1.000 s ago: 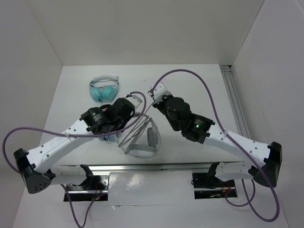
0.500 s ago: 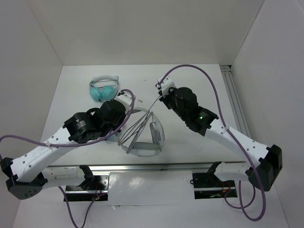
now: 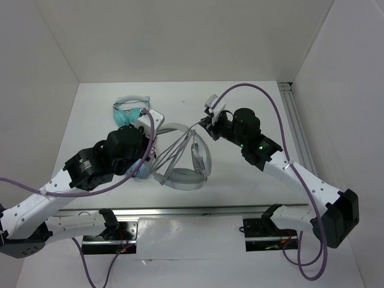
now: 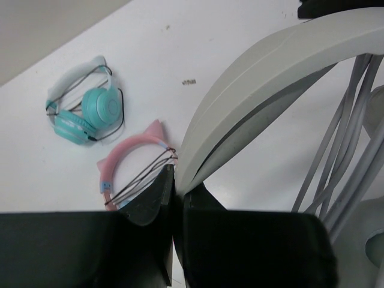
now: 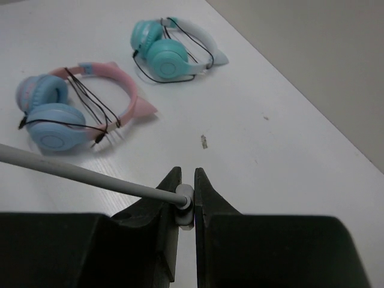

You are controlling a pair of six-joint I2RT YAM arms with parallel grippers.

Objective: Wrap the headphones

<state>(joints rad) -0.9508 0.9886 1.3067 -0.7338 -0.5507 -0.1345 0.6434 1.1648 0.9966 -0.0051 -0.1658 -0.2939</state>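
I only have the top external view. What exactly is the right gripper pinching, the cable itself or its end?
Observer: The right gripper is shut on the small white plug at the end of the thin grey cable, which runs off straight to the left of that view.
Operator: And the left gripper? The arm hides it from me.
Observer: The left gripper is shut on the edge of the wide headband of the light grey-white over-ear headphones.
Operator: Is anything under that left arm?
Observer: Yes, a pink-banded pair with blue ear cups lies there, with a thin black cable wound across it.
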